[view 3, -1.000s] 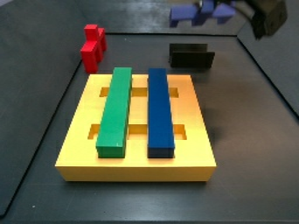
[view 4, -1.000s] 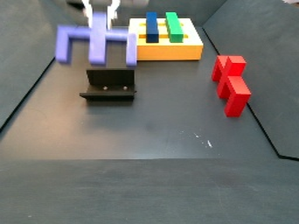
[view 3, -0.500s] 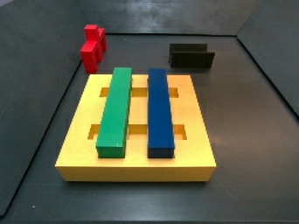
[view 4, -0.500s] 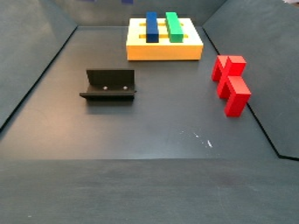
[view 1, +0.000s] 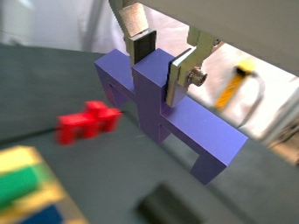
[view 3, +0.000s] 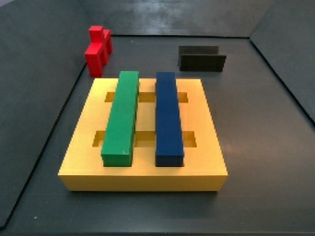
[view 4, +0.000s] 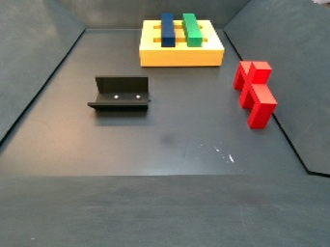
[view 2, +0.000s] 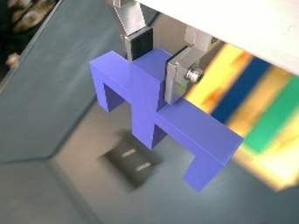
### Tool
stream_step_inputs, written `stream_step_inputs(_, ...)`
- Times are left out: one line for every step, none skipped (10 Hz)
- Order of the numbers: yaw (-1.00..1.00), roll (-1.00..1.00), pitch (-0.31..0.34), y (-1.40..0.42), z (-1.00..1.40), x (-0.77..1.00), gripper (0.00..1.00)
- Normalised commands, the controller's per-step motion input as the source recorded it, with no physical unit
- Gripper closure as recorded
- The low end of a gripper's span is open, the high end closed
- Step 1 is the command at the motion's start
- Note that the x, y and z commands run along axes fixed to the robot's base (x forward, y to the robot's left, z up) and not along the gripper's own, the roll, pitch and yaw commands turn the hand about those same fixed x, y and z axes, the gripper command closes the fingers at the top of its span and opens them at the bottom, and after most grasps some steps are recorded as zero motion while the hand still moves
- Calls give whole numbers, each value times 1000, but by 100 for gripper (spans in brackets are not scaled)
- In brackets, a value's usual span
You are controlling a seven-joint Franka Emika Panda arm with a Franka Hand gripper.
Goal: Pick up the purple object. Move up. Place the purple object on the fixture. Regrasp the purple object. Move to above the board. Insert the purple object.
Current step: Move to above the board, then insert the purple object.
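Since a second ago, pincer point(view 1: 163, 59) and purple object point(view 2: 158, 109) have left both side views. Pincer clamps its middle prong, high above fixture point(view 2: 135, 163). Move toward board squarely, prongs level.

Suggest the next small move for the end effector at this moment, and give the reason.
Probably move over toward the yellow board. The end effector is shut on the purple object, high enough that neither appears in both side views. In a wrist view the fixture lies below the object, empty, so carrying the object to the board comes next.
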Motion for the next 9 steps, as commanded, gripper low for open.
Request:
stream_step_inputs(-60,-1000,119,-882,164,-767,100)
stream_step_inputs(-47,-1000,116,-456,84,-441,100)
stream_step_inputs(-41,-1000,118,-240,51,-247,100)
stream_step_inputs(-32,-1000,99,-123,27,-152,100)
stream_step_inputs(-23,-949,75,-58,17,-121,100)
stream_step_inputs(-12,-725,32,-2,12,-91,100)
stream_step_inputs(-6,-443,-11,4,0,-81,100)
stream_step_inputs(-3,-256,-23,2,3,-57,100)
stream_step_inputs(14,-261,-149,-9,-429,-54,100)
